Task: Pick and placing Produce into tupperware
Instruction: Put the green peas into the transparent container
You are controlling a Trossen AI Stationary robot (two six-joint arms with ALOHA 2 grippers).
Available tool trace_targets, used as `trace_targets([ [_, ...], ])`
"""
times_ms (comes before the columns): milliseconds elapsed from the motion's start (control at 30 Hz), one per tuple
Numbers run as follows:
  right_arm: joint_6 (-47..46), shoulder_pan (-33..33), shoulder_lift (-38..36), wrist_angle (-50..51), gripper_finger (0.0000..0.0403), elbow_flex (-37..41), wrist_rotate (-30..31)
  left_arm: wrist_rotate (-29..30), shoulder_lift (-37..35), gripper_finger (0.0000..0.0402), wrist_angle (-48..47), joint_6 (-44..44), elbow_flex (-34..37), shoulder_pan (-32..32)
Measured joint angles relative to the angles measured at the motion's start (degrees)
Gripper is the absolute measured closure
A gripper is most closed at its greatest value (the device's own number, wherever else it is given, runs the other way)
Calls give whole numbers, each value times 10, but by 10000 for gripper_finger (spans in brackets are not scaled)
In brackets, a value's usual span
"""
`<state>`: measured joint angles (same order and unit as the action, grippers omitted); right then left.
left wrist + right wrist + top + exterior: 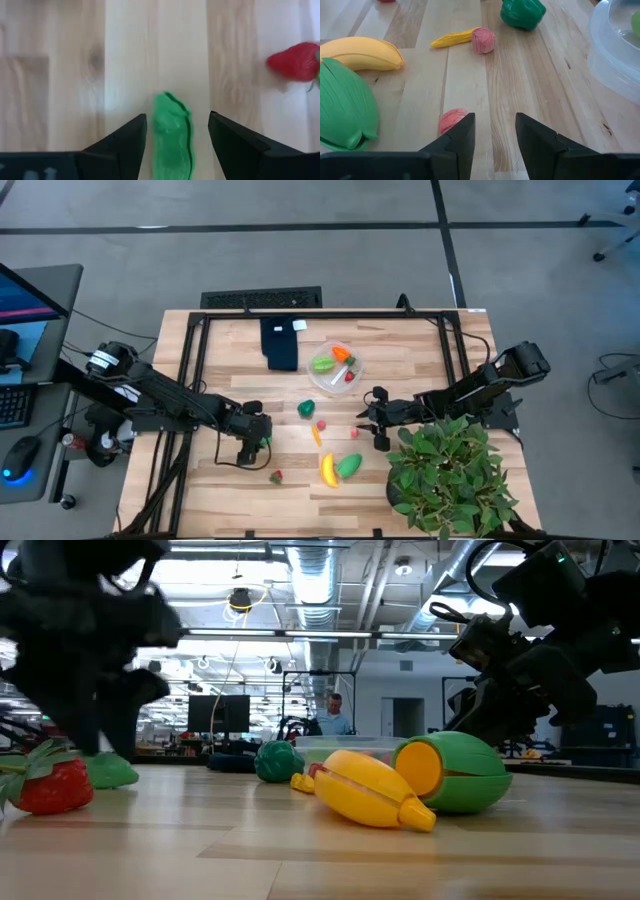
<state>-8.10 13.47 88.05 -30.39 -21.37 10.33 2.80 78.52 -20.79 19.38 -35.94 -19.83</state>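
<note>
In the low view, a red strawberry (45,783) lies nearest at the left edge of the frame, with a flat green piece (110,772) just behind it under the dark left arm. At centre right lie the yellow banana (372,790) and, touching it, a green-shelled fruit with an orange face (455,772).

From above, the left gripper (256,442) sits low on the table (200,480) at lower centre-left; its wrist view shows the fingers (122,145) spread apart with the green piece between them, gaps visible on both sides.

Farther up the frame, the right gripper (378,435) hovers right of centre, beside the potted plant (450,475). Its jaws stand narrowly apart, holding nothing, and a small pink-red piece (451,120) lies on the wood just beside one fingertip.

Just below centre sit a dark green pepper (306,408) and a yellow-orange strip (316,435).

Farthest up, the clear tupperware (322,382) holds green, orange and red produce, beside a dark blue cloth (281,343).
</note>
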Motion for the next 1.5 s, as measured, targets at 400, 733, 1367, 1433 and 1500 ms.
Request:
trace_targets([
  [400, -9, 0, 0, 3, 269, 0, 0, 41, -1, 198, -151, -22, -66, 0],
  [733, -16, 8, 0, 12, 269, 0, 0, 22, 39, 198, -148, -8, -64, -1],
  [1367, -24, 8, 0, 15, 269, 0, 0, -21, 58, 198, -115, -8, -61, -1],
  [1433, -24, 8, 0, 16, 269, 0, 0, -21, 62, 198, -114, -8, -58, -1],
  [1500, -24, 8, 0, 17, 269, 0, 0, -26, 65, 198, -87, -8, -48, -1],
])
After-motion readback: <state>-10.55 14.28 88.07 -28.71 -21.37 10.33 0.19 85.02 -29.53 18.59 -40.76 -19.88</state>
